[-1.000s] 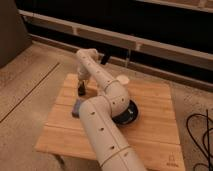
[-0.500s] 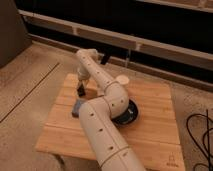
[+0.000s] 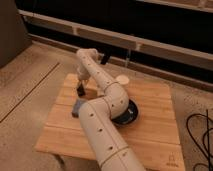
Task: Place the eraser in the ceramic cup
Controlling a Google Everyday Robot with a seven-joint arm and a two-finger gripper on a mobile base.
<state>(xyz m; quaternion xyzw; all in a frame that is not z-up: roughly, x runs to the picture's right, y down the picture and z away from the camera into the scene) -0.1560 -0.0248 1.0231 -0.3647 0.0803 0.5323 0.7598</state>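
Observation:
The ceramic cup [image 3: 121, 80] is small and cream-white and stands on the far middle of the wooden table [image 3: 150, 135]. My white arm reaches over the table from the near side, bends at the back and points down at the far left. The gripper [image 3: 80, 90] hangs there just above the table top, well to the left of the cup. A small dark shape sits at its tip. I cannot tell whether that is the eraser or part of the gripper.
A blue-grey block [image 3: 77, 107] lies on the table's left side just in front of the gripper. A wide dark bowl [image 3: 129, 114] sits mid-table, partly hidden by the arm. Black cables [image 3: 202, 137] lie on the floor to the right.

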